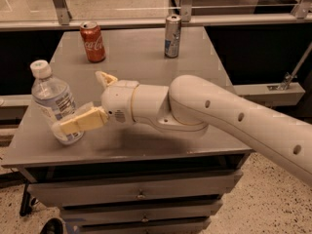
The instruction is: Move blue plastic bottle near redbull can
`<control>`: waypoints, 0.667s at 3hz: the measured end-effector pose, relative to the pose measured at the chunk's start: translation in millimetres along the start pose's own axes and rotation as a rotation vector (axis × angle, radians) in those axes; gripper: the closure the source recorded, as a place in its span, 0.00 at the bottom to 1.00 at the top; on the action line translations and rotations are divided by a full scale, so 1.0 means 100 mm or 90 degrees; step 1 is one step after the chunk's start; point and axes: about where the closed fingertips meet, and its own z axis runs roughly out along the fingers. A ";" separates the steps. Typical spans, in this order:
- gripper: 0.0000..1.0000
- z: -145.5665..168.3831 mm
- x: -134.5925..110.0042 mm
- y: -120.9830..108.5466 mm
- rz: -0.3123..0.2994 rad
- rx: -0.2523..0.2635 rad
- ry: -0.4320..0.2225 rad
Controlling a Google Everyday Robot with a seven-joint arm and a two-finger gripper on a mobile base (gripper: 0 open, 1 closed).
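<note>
The blue plastic bottle (52,97), clear with a white cap and a pale label, stands upright at the front left of the grey table (146,67). The redbull can (172,36), slim and silver with blue patches, stands at the table's far edge, right of centre. My gripper (80,101) has come in from the right and is open beside the bottle. Its near finger (80,121) lies across the front of the bottle's lower part. Its far finger (105,78) points up behind and to the right of the bottle. The bottle is partly between them.
A red Coca-Cola can (92,42) stands at the far left of the table, behind the bottle. A metal rail with posts (185,4) runs behind the table. Drawers (141,195) sit below the tabletop. My arm (219,116) spans the right half of the table.
</note>
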 end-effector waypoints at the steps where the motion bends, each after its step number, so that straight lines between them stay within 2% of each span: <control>1: 0.00 0.26 -0.03 0.18 0.005 -0.034 -0.027; 2: 0.00 0.36 -0.01 0.36 0.015 -0.055 -0.035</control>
